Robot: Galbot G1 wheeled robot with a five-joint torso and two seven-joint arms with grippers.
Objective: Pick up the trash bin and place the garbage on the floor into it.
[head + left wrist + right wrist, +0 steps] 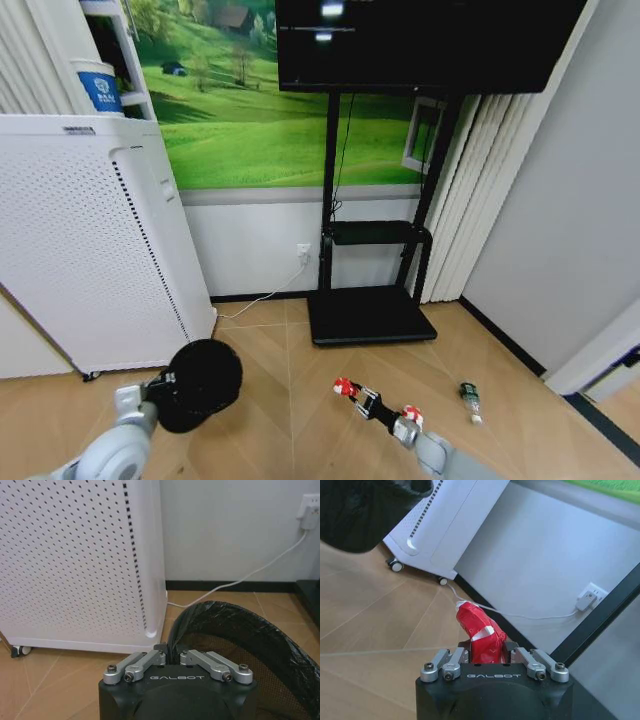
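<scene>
With the left gripper (165, 385) clamped on the rim of the bin (200, 383) at lower left and the right gripper (362, 400) pinching a red wrapper (481, 639) at lower centre, carry the wrapper squarely over the bin's mouth before releasing.

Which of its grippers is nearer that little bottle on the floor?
Right. The right gripper, clamping a red wrapper, is nearer the bottle; the left gripper holds the trash bin farther away.
</scene>
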